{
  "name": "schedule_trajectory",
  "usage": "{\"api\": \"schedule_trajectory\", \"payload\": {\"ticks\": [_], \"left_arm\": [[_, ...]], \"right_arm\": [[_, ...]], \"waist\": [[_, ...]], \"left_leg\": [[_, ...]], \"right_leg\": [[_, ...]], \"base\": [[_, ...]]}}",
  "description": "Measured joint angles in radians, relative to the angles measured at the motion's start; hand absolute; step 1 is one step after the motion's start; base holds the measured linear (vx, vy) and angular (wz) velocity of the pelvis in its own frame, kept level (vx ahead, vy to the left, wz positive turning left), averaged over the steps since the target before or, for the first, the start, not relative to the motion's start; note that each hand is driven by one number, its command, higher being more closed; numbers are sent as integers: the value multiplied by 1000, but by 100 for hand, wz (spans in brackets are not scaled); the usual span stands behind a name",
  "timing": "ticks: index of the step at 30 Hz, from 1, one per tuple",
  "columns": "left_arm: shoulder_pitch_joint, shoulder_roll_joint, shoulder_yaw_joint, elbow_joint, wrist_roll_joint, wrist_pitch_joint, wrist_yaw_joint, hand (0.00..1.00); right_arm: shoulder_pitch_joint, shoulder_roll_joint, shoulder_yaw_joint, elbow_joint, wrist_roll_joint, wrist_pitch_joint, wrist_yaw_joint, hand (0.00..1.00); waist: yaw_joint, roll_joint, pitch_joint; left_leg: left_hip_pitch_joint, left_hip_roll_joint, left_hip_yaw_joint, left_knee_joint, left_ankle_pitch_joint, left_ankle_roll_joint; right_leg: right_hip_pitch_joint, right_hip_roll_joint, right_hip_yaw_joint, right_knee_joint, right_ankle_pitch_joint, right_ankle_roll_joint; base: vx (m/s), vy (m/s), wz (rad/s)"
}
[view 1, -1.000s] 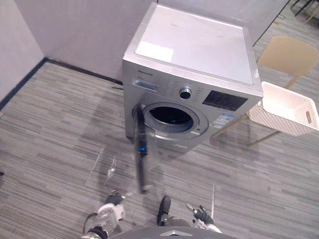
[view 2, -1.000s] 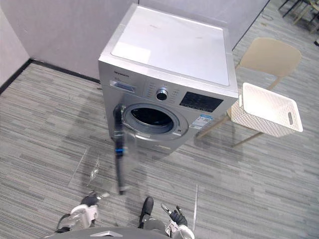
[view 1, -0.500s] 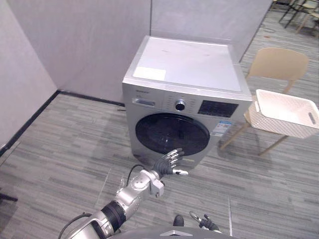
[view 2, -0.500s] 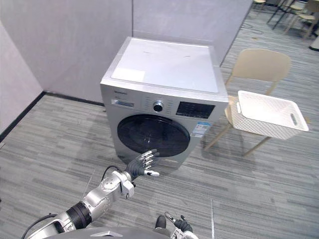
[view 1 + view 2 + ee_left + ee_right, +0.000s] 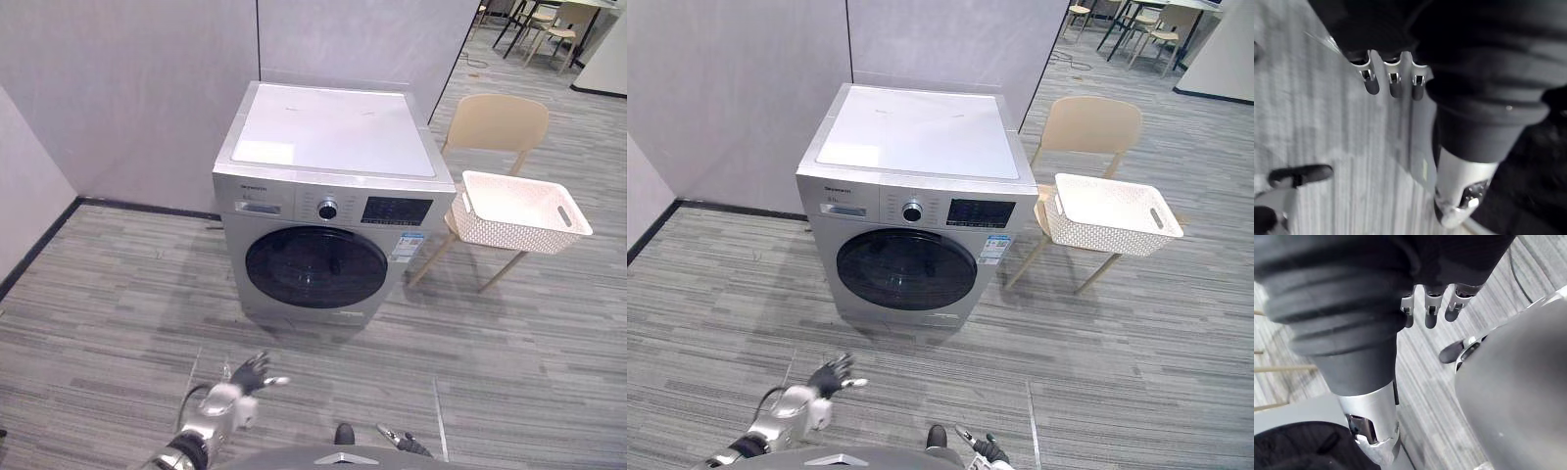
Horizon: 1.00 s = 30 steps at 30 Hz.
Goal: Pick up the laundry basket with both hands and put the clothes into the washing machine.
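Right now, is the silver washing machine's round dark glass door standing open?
No, the round dark glass door lies shut flat against the front of the silver washing machine.

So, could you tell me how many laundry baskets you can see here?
1: the white laundry basket sits on the seat of the beige chair, to the right of the washing machine. Another could be hidden behind the machine.

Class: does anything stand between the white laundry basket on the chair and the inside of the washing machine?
Yes: the round door of the washing machine is shut across its opening. The laundry basket sits on the chair beside it.
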Motion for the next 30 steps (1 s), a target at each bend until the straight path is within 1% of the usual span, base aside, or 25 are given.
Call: {"api": "schedule_trajectory", "payload": {"ticks": [2, 3, 4, 6, 7, 8, 9, 10, 11, 12, 13, 14, 15, 16, 19, 20, 21, 22, 23, 24, 26, 27, 28, 29, 30], "left_arm": [[53, 3, 230, 49, 100, 11, 40, 0], [67, 2, 271, 53, 115, 14, 48, 0], [97, 0, 331, 57, 133, 21, 61, 0], [125, 0, 368, 56, 143, 28, 72, 0], [131, -3, 401, 54, 143, 30, 72, 0], [138, -7, 428, 47, 143, 30, 71, 0], [145, -5, 445, 34, 143, 30, 70, 0], [156, 0, 473, 15, 144, 31, 69, 0], [173, 5, 509, -5, 159, 37, 71, 0], [178, 14, 551, -24, 176, 43, 74, 0], [169, 11, 575, -31, 184, 46, 74, 0], [157, -6, 603, -35, 192, 47, 73, 0], [155, -29, 622, -42, 190, 47, 73, 0], [155, -44, 633, -44, 190, 47, 73, 0], [157, -92, 637, -57, 155, 43, 74, 0], [163, -94, 639, -62, 148, 38, 74, 0], [165, -95, 640, -63, 146, 33, 74, 0], [172, -96, 652, -68, 138, 29, 74, 0], [177, -97, 665, -73, 138, 27, 75, 0], [172, -112, 671, -70, 139, 29, 76, 0], [173, -139, 677, -74, 143, 28, 75, 0], [173, -149, 679, -74, 140, 29, 77, 0], [165, -156, 681, -78, 128, 29, 80, 0], [166, -158, 681, -91, 108, 29, 81, 0], [163, -159, 679, -97, 92, 29, 86, 0]], "right_arm": [[-6, -9, -7, 8, -34, 4, 2, 0], [-8, -9, -9, 14, -34, 5, 3, 0], [-12, -15, -33, 27, -35, 11, 4, 0], [5, -20, -86, 35, -62, 23, 4, 0], [24, -27, -128, 35, -72, 24, 4, 0], [41, -27, -153, 31, -71, 24, 5, 0], [45, -27, -159, 24, -71, 21, 6, 0], [48, -27, -151, 7, -73, 21, 9, 0], [53, -14, -135, -9, -73, 20, 11, 0], [49, -4, -120, -12, -74, 20, 13, 0], [36, 2, -101, -18, -75, 21, 14, 0], [39, 12, -84, -35, -74, 21, 13, 0], [45, 16, -79, -55, -67, 20, 13, 0], [49, 16, -73, -65, -63, 20, 13, 0], [56, 13, -65, -97, -23, 18, 9, 0], [53, 13, -45, -102, -8, 16, 8, 0], [52, 13, -32, -113, -5, 15, 8, 0], [53, 19, -3, -129, 9, 15, 8, 0], [45, 24, 34, -129, 10, 17, 8, 0], [33, 16, 41, -130, 13, 16, 10, 0], [10, -6, 48, -138, 9, 17, 9, 0], [9, -10, 53, -137, 8, 20, 9, 0], [8, -12, 56, -127, 5, 40, 12, 0], [8, -27, 63, -121, 32, 103, 58, 0], [3, -37, 68, -120, 49, 141, 83, 0]], "waist": [[10, 5, 8], [11, 8, 10], [15, 12, 24], [17, 4, 34], [22, 5, 36], [25, 20, 41], [27, 21, 41], [31, 16, 42], [47, 22, 46], [51, -1, 54], [48, -11, 58], [30, -20, 61], [22, -21, 63], [22, -19, 62], [35, -2, 61], [35, -2, 61], [37, -3, 61], [44, -16, 53], [47, -23, 40], [47, -3, 38], [41, 44, 27], [40, 45, 25], [40, 50, 22], [46, 50, 22], [48, 55, 25]], "left_leg": [[9, -14, -21, 3, -15, 10], [6, -19, -33, 15, -28, 19], [-3, -33, -76, 50, -56, 30], [-23, -74, -166, 98, -93, 56], [-24, -107, -242, 114, -107, 72], [-22, -123, -308, 142, -119, 91], [-21, -129, -338, 157, -125, 98], [-18, -135, -380, 177, -132, 109], [-9, -140, -445, 203, -148, 137], [-7, -137, -500, 246, -176, 143], [-17, -135, -557, 277, -193, 144], [-30, -135, -620, 310, -200, 138], [-32, -140, -662, 322, -208, 135], [-32, -142, -683, 325, -210, 134], [-10, -119, -737, 358, -262, 109], [1, -99, -737, 374, -294, 88], [10, -88, -737, 382, -314, 77], [32, -67, -735, 389, -352, 56], [51, -37, -735, 388, -387, 30], [54, -2, -736, 394, -396, 18], [24, 63, -733, 436, -343, 44], [14, 72, -733, 450, -314, 48], [-17, 78, -733, 495, -255, 55], [-56, 78, -727, 558, -196, 62], [-86, 78, -717, 603, -163, 57]], "right_leg": [[21, -16, -21, 7, -17, 12], [32, -25, -36, 7, -25, 18], [47, -54, -71, 50, -57, 32], [53, -131, -141, 187, -139, 59], [49, -198, -176, 330, -174, 64], [9, -248, -147, 527, -159, 16], [-22, -261, -101, 625, -132, -45], [-73, -265, -11, 754, -58, -122], [-149, -235, 124, 916, 2, -107], [-201, -154, 228, 1045, -134, -69], [-232, -81, 283, 1100, -217, -78], [-258, -10, 326, 1102, -276, -51], [-276, 15, 355, 1074, -297, -25], [-286, 20, 369, 1045, -304, -19], [-281, 22, 463, 765, -308, -38], [-248, 24, 501, 617, -277, -44], [-234, 22, 505, 563, -249, -43], [-219, 21, 503, 515, -189, -30], [-215, 32, 484, 528, -266, 83], [-226, 58, 458, 566, -287, 83], [-232, 118, 392, 612, -342, 32], [-226, 123, 373, 612, -348, 21], [-203, 130, 344, 605, -354, -3], [-177, 132, 316, 584, -347, -22], [-161, 134, 302, 564, -340, -32]], "base": [[54, 21, 19], [68, 59, 59], [69, 109, 102], [102, 158, 140], [157, 195, 187], [194, 244, 190], [152, 204, 161], [164, 163, 127], [186, 55, 146], [270, -6, 151], [290, -83, 184], [313, -115, 180], [199, -91, 158], [199, -132, 124], [354, -274, 87], [305, -281, 34], [390, -412, 23], [325, -382, 3], [310, -404, -3], [288, -488, 16], [282, -552, 40], [219, -427, 52], [199, -387, 60], [176, -357, 59], [138, -300, 49]]}}
